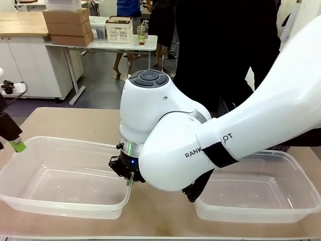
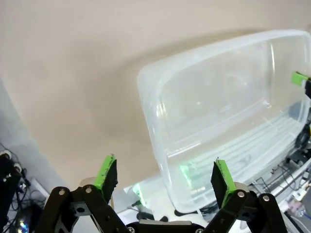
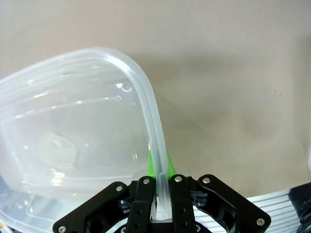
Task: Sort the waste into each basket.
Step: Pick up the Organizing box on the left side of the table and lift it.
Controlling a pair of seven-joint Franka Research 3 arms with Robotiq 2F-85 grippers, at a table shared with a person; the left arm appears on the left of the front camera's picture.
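Observation:
Two clear baskets stand on the tan table, one at the left (image 1: pixel 30 201) and one at the right (image 1: pixel 301 208); both look empty. The waste is out of view. My right arm reaches across the middle, and my right gripper (image 1: pixel 128 179) is shut on the near right rim of the left basket. In the right wrist view this gripper (image 3: pixel 159 175) pinches the rolled rim (image 3: pixel 146 102) between its green pads. My left gripper (image 1: pixel 16 144) hangs open at the left end of that basket. In the left wrist view my left gripper (image 2: pixel 165 175) holds nothing, with the basket (image 2: pixel 146 92) just beyond its fingers.
A person in dark clothes (image 1: pixel 215 50) stands at the far side of the table. My right arm's big white body (image 1: pixel 241 135) covers the table's middle and part of the right basket. Bare tabletop (image 1: pixel 75 120) lies behind the left basket.

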